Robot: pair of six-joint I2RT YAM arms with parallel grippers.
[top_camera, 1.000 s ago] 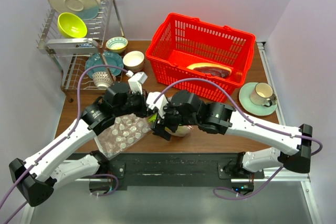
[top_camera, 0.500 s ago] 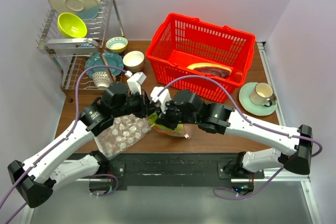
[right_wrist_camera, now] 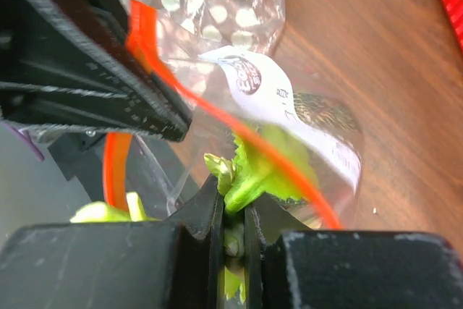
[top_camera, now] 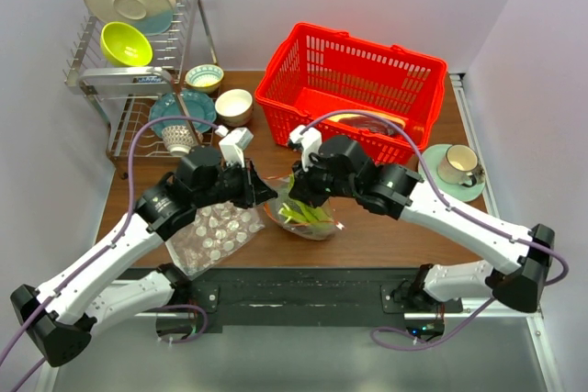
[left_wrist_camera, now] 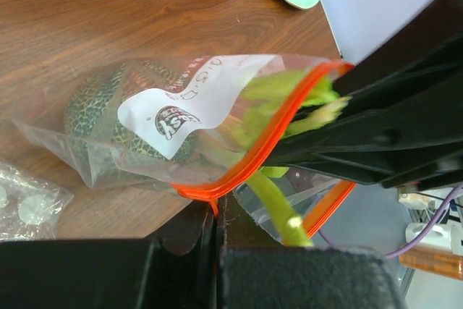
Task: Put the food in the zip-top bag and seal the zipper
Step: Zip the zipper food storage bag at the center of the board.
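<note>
While the left claw [left_wrist_camera: 215, 211] pinched the zipper [left_wrist_camera: 269, 139] corner, holding the bag [left_wrist_camera: 181, 99] open near the tabletop's [left_wrist_camera: 108, 27] front edge, the right claw [right_wrist_camera: 233, 202] was clamped on the stalks [right_wrist_camera: 257, 168], half through the mouth. Ball [left_wrist_camera: 90, 110] already inside; slab [top_camera: 361, 120] in basket [top_camera: 303, 75]. Step: loading stalks. Next probably push deeper, then release. A second earlier the right claw was spread, nearer the front edge.

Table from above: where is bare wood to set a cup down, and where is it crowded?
Bare wood shows front right, between the bag and the saucer, though the right arm hangs over part. A smaller patch lies at the left edge, between the dish rack and left arm. Crowded: bowls at back left, and the centre around the bag.
</note>
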